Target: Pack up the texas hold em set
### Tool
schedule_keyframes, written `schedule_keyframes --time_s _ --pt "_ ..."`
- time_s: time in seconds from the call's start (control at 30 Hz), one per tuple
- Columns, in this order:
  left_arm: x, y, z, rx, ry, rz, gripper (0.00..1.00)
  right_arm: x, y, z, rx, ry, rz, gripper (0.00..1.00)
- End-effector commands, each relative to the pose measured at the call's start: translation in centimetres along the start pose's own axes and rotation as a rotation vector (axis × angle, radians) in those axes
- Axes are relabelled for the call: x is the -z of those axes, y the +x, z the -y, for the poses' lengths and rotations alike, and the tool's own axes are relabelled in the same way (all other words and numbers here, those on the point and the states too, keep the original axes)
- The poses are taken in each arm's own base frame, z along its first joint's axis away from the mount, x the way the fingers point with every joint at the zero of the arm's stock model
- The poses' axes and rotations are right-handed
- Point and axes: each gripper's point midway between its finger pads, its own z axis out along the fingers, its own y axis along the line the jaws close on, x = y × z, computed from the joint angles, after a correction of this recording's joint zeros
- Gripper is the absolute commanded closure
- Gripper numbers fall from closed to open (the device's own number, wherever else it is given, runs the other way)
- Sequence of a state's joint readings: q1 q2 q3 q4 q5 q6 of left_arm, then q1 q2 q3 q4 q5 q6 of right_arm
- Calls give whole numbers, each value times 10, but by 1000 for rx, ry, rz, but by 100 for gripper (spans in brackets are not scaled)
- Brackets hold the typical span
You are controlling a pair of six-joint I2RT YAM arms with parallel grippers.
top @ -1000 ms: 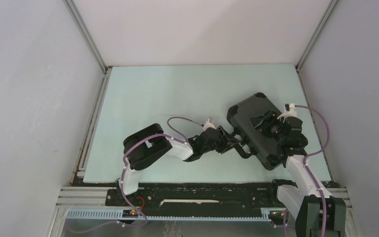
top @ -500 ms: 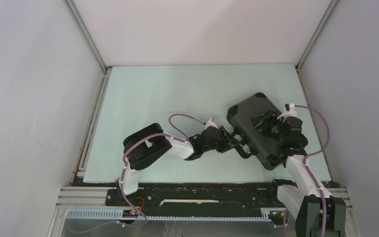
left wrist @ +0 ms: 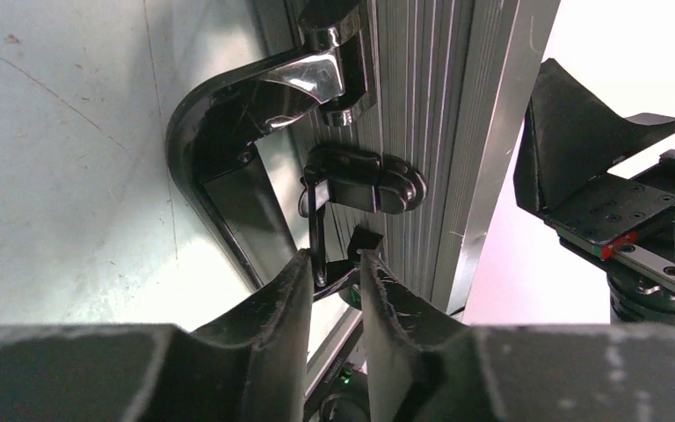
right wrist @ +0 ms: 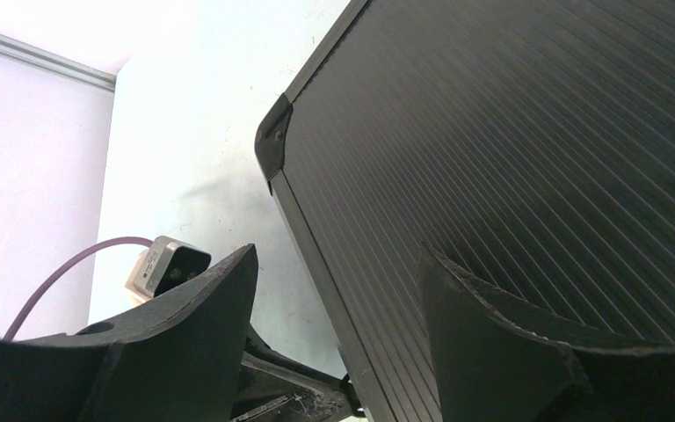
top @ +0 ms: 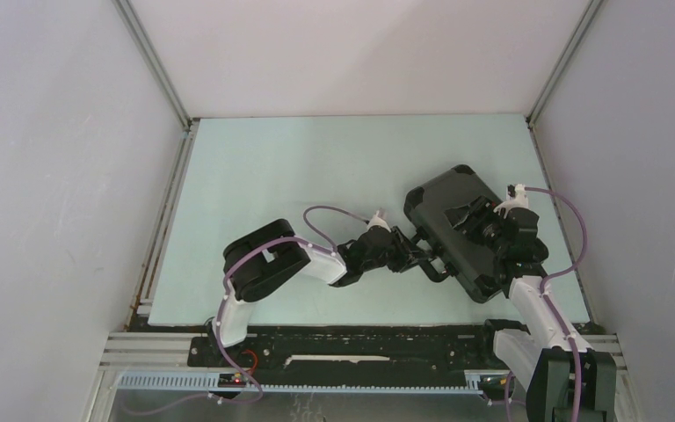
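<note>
While the closed case (top: pixel 453 229) lies right of centre on the desk (top: pixel 316 167), my right hand (right wrist: pixel 334 264) hangs spread open over its lid and my left hand (left wrist: pixel 332 281) is nearly closed about the latch (left wrist: pixel 365 180) loop; whether it pinches, I cannot tell. Should the loop slip out, the latch may stay unfastened. Only the left wrist view shows the latch; the top view hides it.

Right tool (right wrist: pixel 336 257) spread wide over ribbed black case (right wrist: pixel 536 158) lid.
</note>
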State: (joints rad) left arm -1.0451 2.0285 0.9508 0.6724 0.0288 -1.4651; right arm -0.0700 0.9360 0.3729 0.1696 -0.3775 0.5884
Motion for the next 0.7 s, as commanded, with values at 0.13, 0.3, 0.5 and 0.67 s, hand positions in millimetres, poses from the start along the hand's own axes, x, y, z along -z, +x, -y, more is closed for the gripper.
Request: schedule_keyframes --time_s 0.13,0.3,0.5,0.67 --pt "-7 -8 46 -66 94 18 82 10 64 38 -73 133 -213 24" --pt "-11 -13 56 -94 99 31 82 10 65 38 -73 134 -217 24" --pt "-20 -12 65 -94 120 13 82 10 65 37 -71 133 -218 24" --pt "-23 -17 66 -106 113 22 81 10 65 37 -72 132 -218 24"
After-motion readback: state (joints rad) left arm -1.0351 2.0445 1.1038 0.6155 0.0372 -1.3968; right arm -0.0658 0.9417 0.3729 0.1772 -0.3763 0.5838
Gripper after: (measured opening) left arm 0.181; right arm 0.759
